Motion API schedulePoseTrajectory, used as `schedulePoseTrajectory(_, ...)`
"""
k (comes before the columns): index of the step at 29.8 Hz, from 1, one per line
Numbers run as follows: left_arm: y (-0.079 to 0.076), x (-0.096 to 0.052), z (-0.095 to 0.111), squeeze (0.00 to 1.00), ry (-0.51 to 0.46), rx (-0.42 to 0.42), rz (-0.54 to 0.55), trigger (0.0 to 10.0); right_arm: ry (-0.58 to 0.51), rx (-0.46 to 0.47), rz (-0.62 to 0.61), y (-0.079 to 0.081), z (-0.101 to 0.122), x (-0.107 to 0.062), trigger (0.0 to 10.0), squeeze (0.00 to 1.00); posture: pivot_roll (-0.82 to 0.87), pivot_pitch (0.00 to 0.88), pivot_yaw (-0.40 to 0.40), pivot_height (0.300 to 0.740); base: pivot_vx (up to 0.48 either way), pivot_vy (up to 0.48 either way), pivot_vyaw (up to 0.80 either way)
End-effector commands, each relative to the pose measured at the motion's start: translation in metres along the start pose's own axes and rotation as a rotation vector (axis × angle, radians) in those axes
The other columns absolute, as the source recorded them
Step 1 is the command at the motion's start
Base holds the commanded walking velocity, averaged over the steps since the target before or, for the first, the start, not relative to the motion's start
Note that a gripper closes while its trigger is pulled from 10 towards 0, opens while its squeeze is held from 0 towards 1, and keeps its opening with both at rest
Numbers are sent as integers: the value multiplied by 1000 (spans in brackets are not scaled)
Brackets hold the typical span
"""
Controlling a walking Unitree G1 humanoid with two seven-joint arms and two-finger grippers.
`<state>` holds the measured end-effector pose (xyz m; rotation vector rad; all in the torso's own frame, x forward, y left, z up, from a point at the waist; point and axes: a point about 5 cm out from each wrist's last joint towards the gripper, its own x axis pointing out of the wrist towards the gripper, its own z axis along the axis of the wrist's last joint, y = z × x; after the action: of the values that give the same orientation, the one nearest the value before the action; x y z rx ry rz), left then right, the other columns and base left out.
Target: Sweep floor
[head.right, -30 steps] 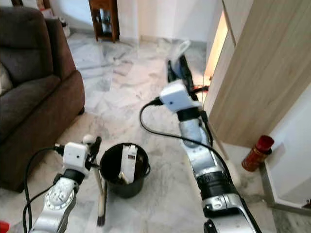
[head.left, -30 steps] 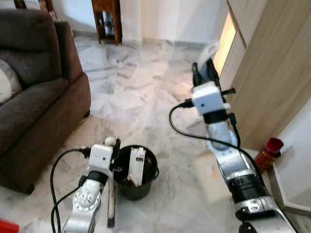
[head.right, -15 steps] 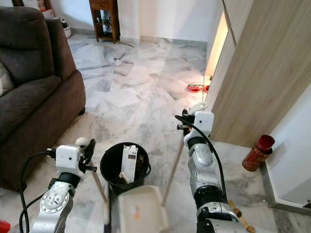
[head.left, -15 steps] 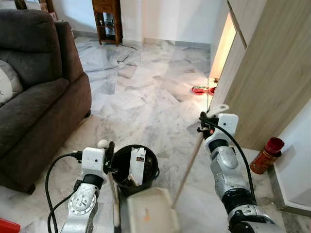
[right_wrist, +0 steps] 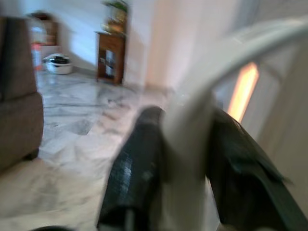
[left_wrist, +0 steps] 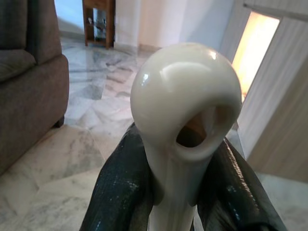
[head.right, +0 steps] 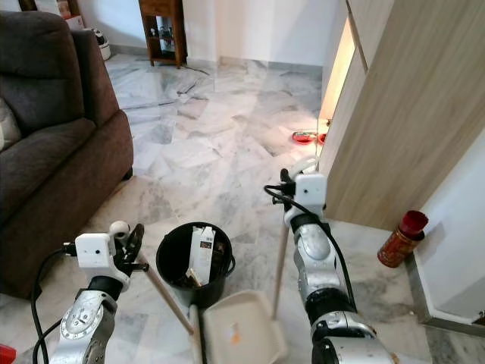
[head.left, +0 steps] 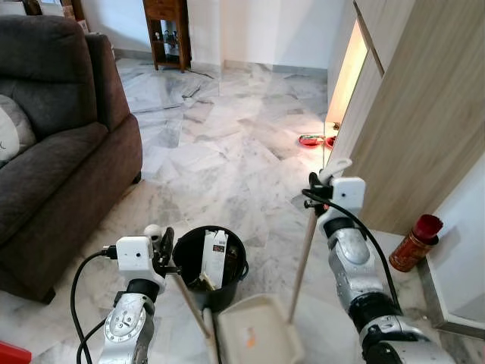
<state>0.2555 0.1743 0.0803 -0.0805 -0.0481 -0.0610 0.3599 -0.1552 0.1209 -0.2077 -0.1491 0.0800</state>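
My right gripper [head.left: 324,182] is shut on the white top of a long wooden dustpan handle [head.left: 304,252]. The beige dustpan [head.left: 258,337] rests low on the marble floor by my feet. My left gripper [head.left: 161,244] is shut on the cream knob [left_wrist: 185,98] of a brush handle [head.left: 191,305], which slants down toward the dustpan. A black bin [head.left: 210,267] with a white carton [head.left: 214,255] standing in it sits between my arms, just behind the dustpan. In the right wrist view the black fingers [right_wrist: 137,163] clamp the blurred white handle [right_wrist: 190,139].
A brown sofa [head.left: 53,144] fills the left side. A wooden cabinet wall [head.left: 424,121] runs along the right, with a red canister [head.left: 417,241] at its foot. Red slippers [head.left: 312,140] lie by the lit doorway. A dark wooden stand [head.left: 168,30] is at the far wall.
My right arm came down from high up, bringing the dustpan to the floor in front of the bin. The brush handle has tilted so its lower end points toward the dustpan.
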Motion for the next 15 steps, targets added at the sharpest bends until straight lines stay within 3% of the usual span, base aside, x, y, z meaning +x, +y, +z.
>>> schedulePoseTrajectory(1,4,-2,12,0,-14,28,-6,10000,-49,-102,-17,-8,12,7,10000,0,23,0,-6,740,0,0,0)
schedulePoseTrajectory(3,5,-3,13,0,-13,31,-8,10000,-54,-107,-20,-8,12,7,10000,0,23,0,-6,740,0,0,0)
schedulePoseTrajectory(4,8,-4,22,0,0,95,-19,10000,-65,-153,-45,-13,14,7,10000,0,28,0,-5,740,0,0,0)
schedulePoseTrajectory(11,13,-1,52,0,52,233,-38,10000,-67,-249,-95,-26,16,8,10000,0,37,0,-6,740,0,0,0)
schedulePoseTrajectory(15,16,-2,47,0,199,300,-18,10000,13,-337,-114,-34,4,5,10000,0,38,0,-4,740,0,0,0)
